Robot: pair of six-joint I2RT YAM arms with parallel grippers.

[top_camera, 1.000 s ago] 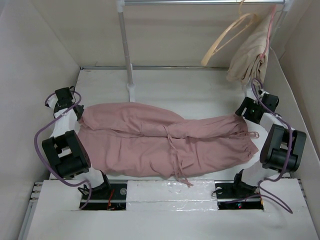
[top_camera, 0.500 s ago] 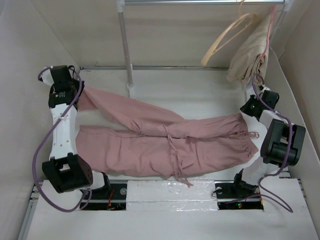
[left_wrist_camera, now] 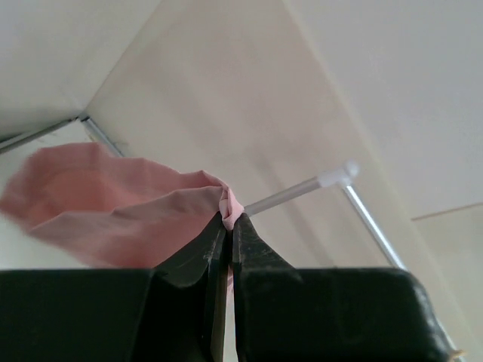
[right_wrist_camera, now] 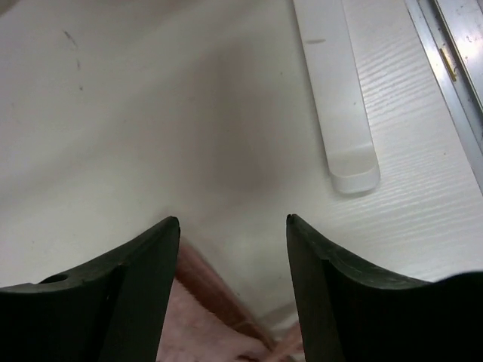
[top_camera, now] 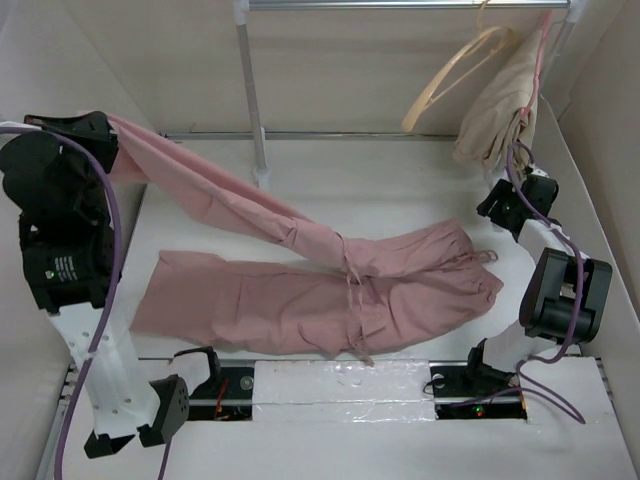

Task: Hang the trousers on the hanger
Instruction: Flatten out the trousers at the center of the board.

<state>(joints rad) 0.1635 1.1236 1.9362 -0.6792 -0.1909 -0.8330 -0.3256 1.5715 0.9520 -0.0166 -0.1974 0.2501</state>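
The dusty-pink trousers (top_camera: 320, 295) lie across the white table (top_camera: 400, 190). One leg is lifted and stretched up toward the far left. My left gripper (top_camera: 100, 128) is raised high there and is shut on that leg's end. In the left wrist view the pink cloth (left_wrist_camera: 113, 207) bunches out from the pinched tips of the left gripper (left_wrist_camera: 229, 216). My right gripper (top_camera: 503, 205) hangs open by the waist end. In the right wrist view the right gripper (right_wrist_camera: 232, 220) has bare table between its tips and the trousers' edge (right_wrist_camera: 207, 320) below them. The cream hanger (top_camera: 452, 78) hangs on the rail at the back right.
A beige garment (top_camera: 498, 112) hangs on a pinkish hanger beside the cream one. The rail's upright post (top_camera: 252, 95) stands at the back middle, and its white foot (right_wrist_camera: 336, 90) lies far to the left of the right gripper. Pale walls close in on both sides.
My left arm has risen and carried one trouser leg up toward the far left, dragging the garment leftward. The right gripper stands open and slightly farther back, off the waist end.
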